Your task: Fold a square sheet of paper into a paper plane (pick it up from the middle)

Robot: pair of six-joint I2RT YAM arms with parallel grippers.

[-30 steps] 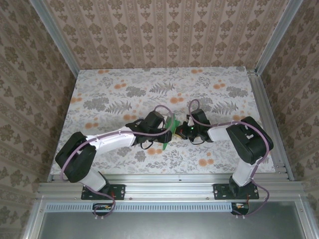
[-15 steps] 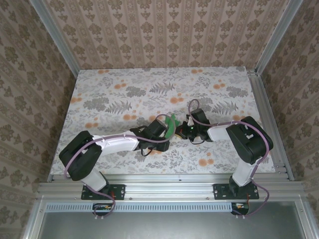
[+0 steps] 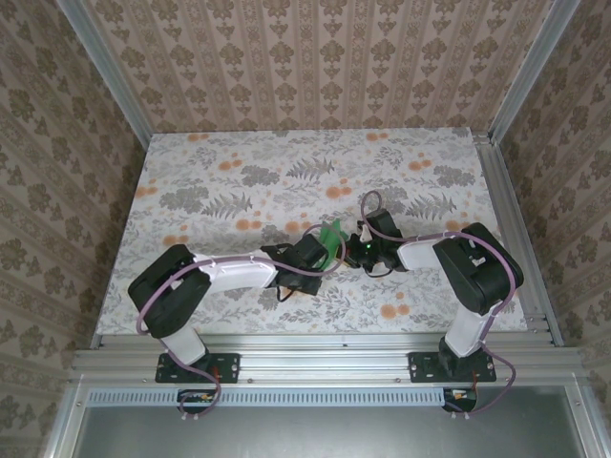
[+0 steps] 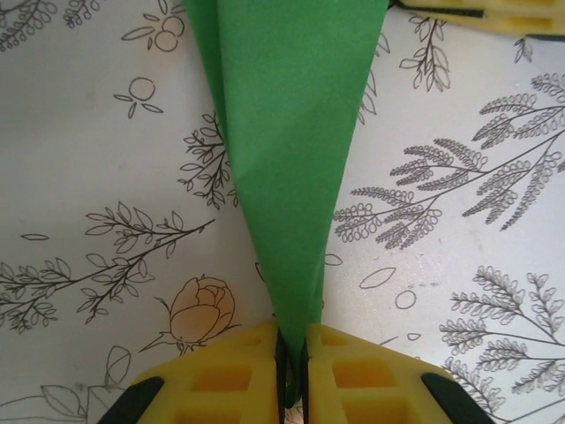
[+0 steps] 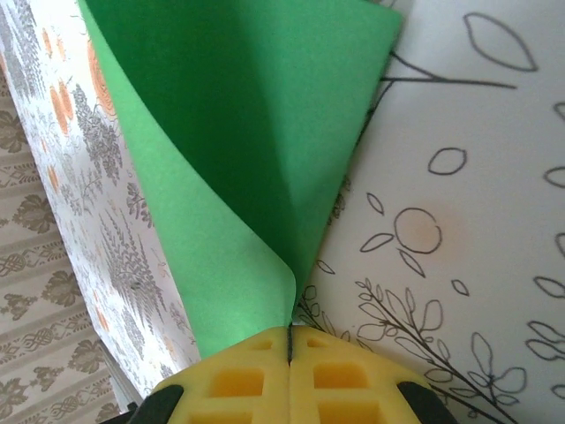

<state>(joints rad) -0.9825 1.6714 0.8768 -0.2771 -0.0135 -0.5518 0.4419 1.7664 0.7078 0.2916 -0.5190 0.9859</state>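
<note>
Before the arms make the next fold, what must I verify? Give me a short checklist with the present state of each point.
1. Left tool shut on the green paper: ok.
2. Right tool shut on the same paper: ok.
3. Paper untorn where visible: ok.
4. Paper lifted off the table: cannot tell.
5. Folded edges aligned: cannot tell.

Left arm [image 3: 229, 273], right arm [image 3: 421, 254]: white links, black joints, purple cables, yellow fingers [image 4: 221, 382].
</note>
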